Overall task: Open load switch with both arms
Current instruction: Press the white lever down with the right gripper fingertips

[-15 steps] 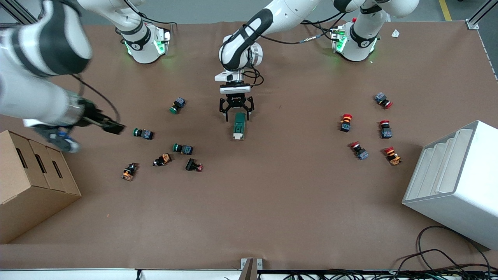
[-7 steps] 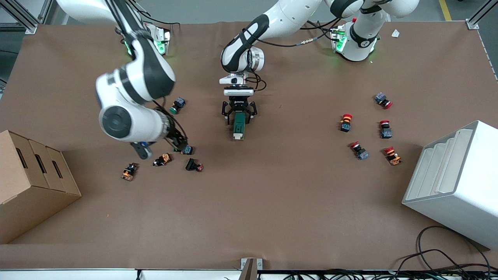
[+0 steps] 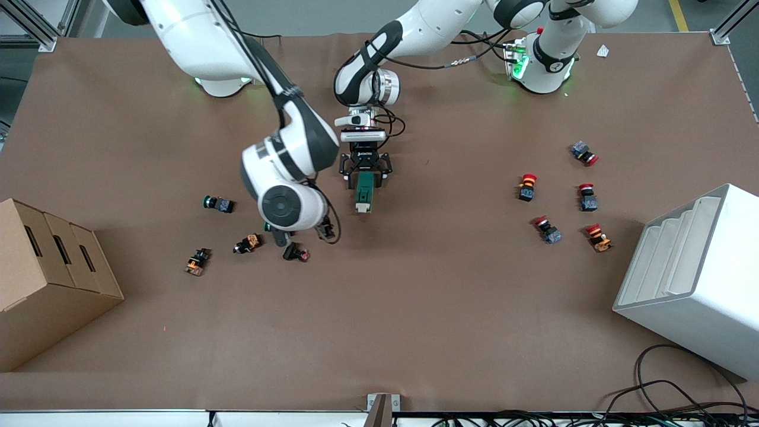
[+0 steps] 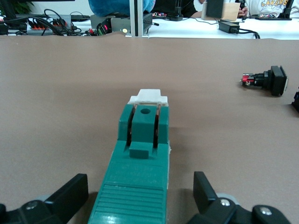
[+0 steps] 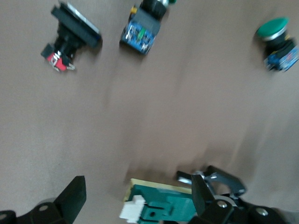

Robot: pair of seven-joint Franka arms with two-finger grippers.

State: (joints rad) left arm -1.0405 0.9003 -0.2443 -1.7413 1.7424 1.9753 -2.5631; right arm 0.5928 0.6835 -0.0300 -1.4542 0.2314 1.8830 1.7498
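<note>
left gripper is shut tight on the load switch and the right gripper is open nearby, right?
Not quite. The left gripper is open: the left wrist view shows its fingers standing apart from the load switch, one on each side. The right gripper is open nearby.

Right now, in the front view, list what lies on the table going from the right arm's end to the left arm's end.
cardboard box → lone green-capped button → load switch, with the open left gripper astride its end → upright red-capped button → white bin
</note>
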